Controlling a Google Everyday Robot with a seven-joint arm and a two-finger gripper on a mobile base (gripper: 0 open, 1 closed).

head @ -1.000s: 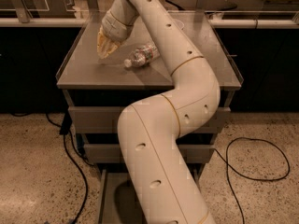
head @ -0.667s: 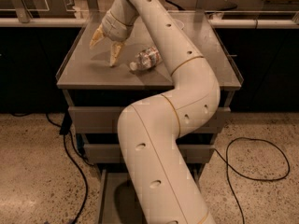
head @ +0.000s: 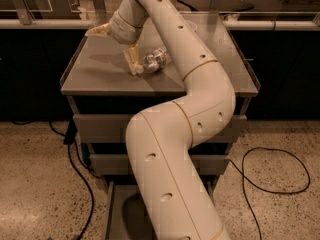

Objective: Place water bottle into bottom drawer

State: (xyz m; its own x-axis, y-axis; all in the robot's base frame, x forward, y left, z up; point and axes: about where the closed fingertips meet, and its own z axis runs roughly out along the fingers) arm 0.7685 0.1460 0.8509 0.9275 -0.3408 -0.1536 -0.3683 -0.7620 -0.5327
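Observation:
The water bottle (head: 155,60) lies on its side on the grey cabinet top (head: 100,71), clear and crinkled. My gripper (head: 114,51) hangs just left of it, open, with the jaws spread wide. One pale finger (head: 133,63) points down and stands right beside the bottle's left end; the other finger (head: 97,31) sticks out to the left. Nothing is held. The bottom drawer (head: 116,209) is pulled out near the floor; my arm covers most of it, so only its left part shows.
My white arm (head: 195,109) bends across the cabinet front and hides much of the two upper drawers (head: 100,129). Black cables lie on the speckled floor at left (head: 75,159) and right (head: 272,171). A counter with railings (head: 280,24) runs behind the cabinet.
The gripper's fingers, already apart a second ago, have spread wider. One finger has come down beside the bottle, which has hardly moved.

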